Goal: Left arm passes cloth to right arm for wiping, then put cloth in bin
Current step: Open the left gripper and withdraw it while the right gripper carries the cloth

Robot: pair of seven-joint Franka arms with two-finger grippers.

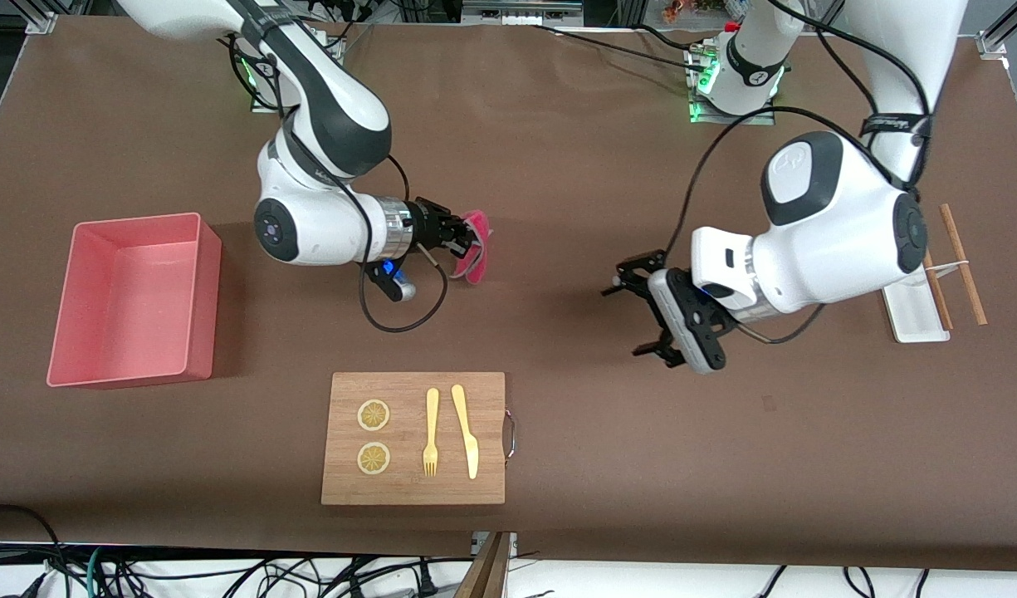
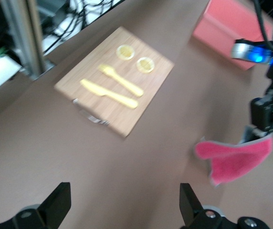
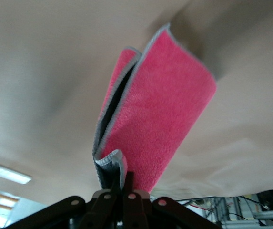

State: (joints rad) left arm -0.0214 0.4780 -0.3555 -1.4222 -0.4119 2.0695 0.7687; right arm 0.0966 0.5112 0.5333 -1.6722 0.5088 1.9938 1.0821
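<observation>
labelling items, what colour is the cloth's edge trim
Grey, around the crimson-pink cloth; clearest in the right wrist view.

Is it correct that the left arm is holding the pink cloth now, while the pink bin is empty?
Not quite. The right gripper holds the cloth, not the left. The right wrist view shows its jaws shut on the folded cloth; in the front view the left gripper hangs open and holds nothing. The bin is indeed empty.
</observation>
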